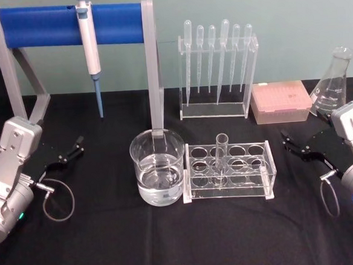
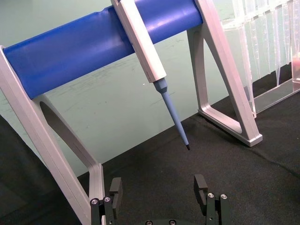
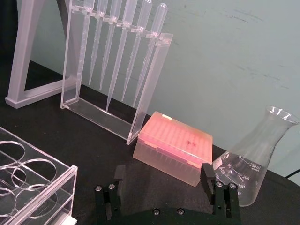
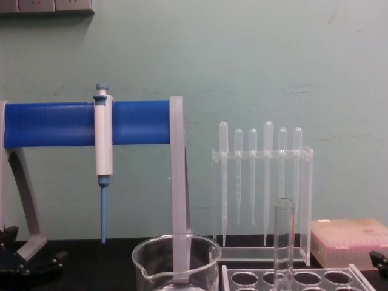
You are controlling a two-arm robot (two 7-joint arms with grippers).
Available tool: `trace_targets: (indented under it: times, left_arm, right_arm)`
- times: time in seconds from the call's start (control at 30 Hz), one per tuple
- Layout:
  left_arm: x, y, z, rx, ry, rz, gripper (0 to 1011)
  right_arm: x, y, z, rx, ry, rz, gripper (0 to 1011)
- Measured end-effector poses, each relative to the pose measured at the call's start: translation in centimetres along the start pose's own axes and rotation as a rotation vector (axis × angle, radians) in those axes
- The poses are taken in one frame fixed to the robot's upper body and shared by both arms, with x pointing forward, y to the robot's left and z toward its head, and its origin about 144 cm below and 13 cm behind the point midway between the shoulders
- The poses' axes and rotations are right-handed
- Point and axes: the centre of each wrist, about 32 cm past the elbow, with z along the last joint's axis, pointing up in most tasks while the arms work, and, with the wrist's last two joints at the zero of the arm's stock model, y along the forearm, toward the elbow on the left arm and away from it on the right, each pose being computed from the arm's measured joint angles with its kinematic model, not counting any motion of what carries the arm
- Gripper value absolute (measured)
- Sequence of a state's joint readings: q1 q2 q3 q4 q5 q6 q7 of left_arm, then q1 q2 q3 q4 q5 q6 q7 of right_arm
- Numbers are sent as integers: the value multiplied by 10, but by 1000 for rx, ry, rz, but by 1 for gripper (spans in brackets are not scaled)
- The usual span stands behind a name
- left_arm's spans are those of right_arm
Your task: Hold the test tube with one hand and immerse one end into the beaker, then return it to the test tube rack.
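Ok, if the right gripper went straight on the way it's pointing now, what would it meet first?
Probably the translucent pink rectangular tip box, which lies centred ahead of the open right gripper in its wrist view, with bare black tablecloth between. Depth is unclear.

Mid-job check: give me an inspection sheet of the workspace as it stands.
Surface: black table, no spills seen.
Job's things: test tube upright in test tube rack, beside beaker holding clear liquid.
Clutter: micropipette hanging on blue stand; pipettes in rear holder; pink tip box; conical flask.
Grippers: left gripper left of beaker, right gripper right of rack; jaws open, empty.
Cables: left wrist loop, right wrist loop.
Surroundings: green wall.
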State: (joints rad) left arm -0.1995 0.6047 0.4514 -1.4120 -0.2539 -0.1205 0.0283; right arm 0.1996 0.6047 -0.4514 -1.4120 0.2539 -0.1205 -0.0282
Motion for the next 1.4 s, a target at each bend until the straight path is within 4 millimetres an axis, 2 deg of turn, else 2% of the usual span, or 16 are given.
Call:
trace_targets:
  times: [1.4]
  left_arm:
    - [0, 0, 0, 0, 0, 0, 1000]
  right_arm:
    - [0, 0, 0, 0, 0, 0, 1003]
